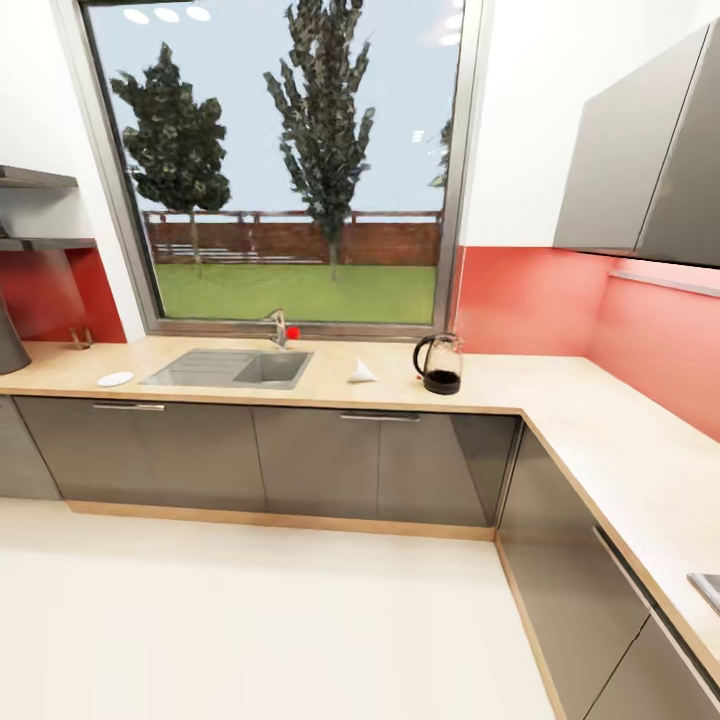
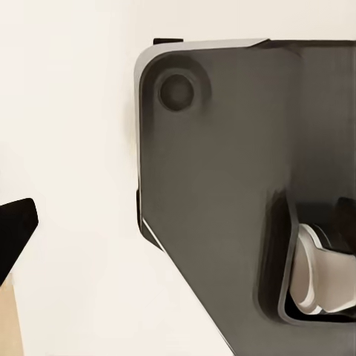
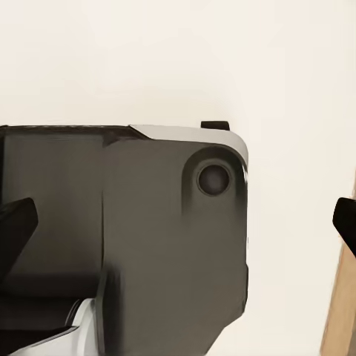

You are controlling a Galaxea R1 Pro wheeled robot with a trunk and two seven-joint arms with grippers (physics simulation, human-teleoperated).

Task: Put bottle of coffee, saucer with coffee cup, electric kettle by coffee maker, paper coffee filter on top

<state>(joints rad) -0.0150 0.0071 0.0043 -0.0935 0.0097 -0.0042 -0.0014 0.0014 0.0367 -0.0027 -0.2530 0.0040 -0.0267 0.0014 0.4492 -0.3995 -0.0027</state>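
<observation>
The light-wood countertop [image 1: 560,385] runs under the window and turns along the right wall. On it the dark glass electric kettle [image 1: 440,365] stands right of the steel sink [image 1: 230,368]. The white paper coffee filter [image 1: 362,372] lies between sink and kettle. The white saucer [image 1: 115,379] lies left of the sink. A dark sliver of the coffee maker [image 1: 9,345] shows at the left edge. The kitchen shelf [image 1: 45,243] hangs above it. The bottle of coffee and the coffee cup are out of view. My left gripper [image 2: 178,222] and right gripper [image 3: 182,222] hang open over my dark base and the pale floor.
Grey cabinet fronts [image 1: 300,460] run below the worktop, with pale floor [image 1: 250,620] in front of them. A faucet [image 1: 280,328] with a red knob stands behind the sink. Grey wall cabinets [image 1: 640,170] hang at the upper right. A small brown object [image 1: 80,338] stands by the red backsplash.
</observation>
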